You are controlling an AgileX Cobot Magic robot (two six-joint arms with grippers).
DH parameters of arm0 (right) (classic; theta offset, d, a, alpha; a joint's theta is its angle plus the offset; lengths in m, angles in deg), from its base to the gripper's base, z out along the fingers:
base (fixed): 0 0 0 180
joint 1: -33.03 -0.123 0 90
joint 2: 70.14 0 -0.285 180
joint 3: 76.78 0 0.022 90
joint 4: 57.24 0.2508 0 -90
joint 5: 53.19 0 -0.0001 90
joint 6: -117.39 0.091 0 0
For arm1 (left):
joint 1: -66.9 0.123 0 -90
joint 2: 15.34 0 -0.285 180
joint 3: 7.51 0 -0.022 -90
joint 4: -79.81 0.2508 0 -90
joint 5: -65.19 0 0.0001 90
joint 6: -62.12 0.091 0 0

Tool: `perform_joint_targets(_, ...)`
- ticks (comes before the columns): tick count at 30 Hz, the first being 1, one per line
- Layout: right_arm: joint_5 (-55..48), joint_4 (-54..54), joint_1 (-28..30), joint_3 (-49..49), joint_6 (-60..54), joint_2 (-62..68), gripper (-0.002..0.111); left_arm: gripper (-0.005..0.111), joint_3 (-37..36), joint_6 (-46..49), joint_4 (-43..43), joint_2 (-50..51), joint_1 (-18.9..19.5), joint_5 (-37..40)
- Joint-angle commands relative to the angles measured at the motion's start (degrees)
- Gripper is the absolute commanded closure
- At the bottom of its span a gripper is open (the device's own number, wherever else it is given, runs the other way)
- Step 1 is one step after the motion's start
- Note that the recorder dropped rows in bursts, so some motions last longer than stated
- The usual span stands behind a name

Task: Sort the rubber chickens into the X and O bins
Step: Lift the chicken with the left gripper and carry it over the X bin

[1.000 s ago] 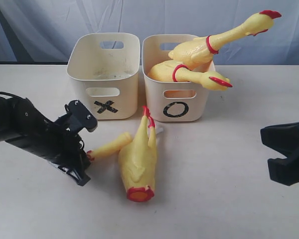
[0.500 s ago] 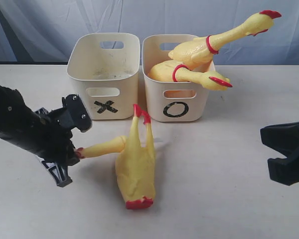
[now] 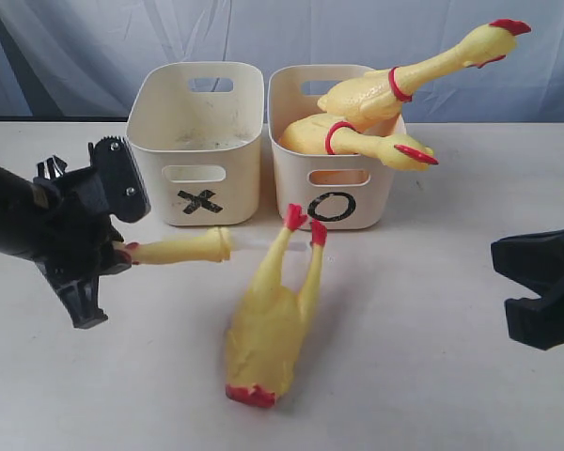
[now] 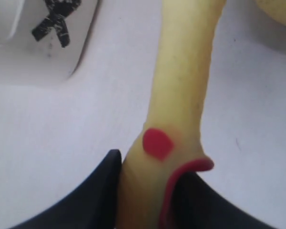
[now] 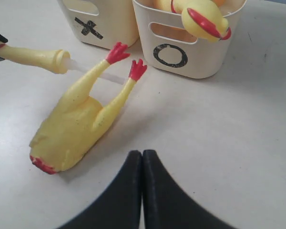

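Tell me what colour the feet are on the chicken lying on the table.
Red feet; clearest in the right wrist view.

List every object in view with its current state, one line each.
left gripper, shut on the neck piece's head end.
neck piece, detached, held roughly level before the X bin.
headless body, lying on table, feet toward O bin.
X bin, upright, no chicken seen inside.
O bin, upright, two chickens sticking out.
right gripper, shut, empty.

Both arms are matte black. The left tool (image 3: 122, 252) has a blocky housing (image 3: 117, 183) with small pale screws (image 3: 108, 146) towards its 12 o'clock and thin black cables (image 3: 49, 169) behind. The right tool (image 5: 142, 156) has two smooth, curved fingers (image 5: 124, 191) tapering to blunt tips.
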Motion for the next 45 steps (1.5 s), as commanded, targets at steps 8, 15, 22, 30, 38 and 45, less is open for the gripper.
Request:
perform_joint_targets(8,0.67,0.07,0.1,-0.31,-0.15,-0.33,0.109,0.107,-0.12,-13.1,10.52,-2.58,-0.23,-2.84)
perform_joint_targets(15,0.65,0.23,0.1,-0.31,-0.15,-0.33,0.109,0.107,-0.12,-19.12,10.5,-3.24,-0.23,-6.34)
perform_joint_targets(22,0.65,0.23,0.1,-0.31,-0.15,-0.33,0.109,0.107,-0.12,-19.68,10.5,-5.92,-0.23,-8.56)
perform_joint_targets(30,0.65,1.08,0.1,-0.31,-0.15,-0.33,0.109,0.107,3.28,-38.14,10.11,-7.28,-0.23,-20.25)
perform_joint_targets(38,0.65,2.09,0.1,-0.31,-0.15,-0.33,0.109,0.107,13.38,-42.03,10.14,-0.98,-0.23,-19.58)
perform_joint_targets(45,0.65,2.49,0.1,-0.31,-0.15,-0.33,0.109,0.107,21.78,-45.12,5.69,8.3,1.15,-19.4)
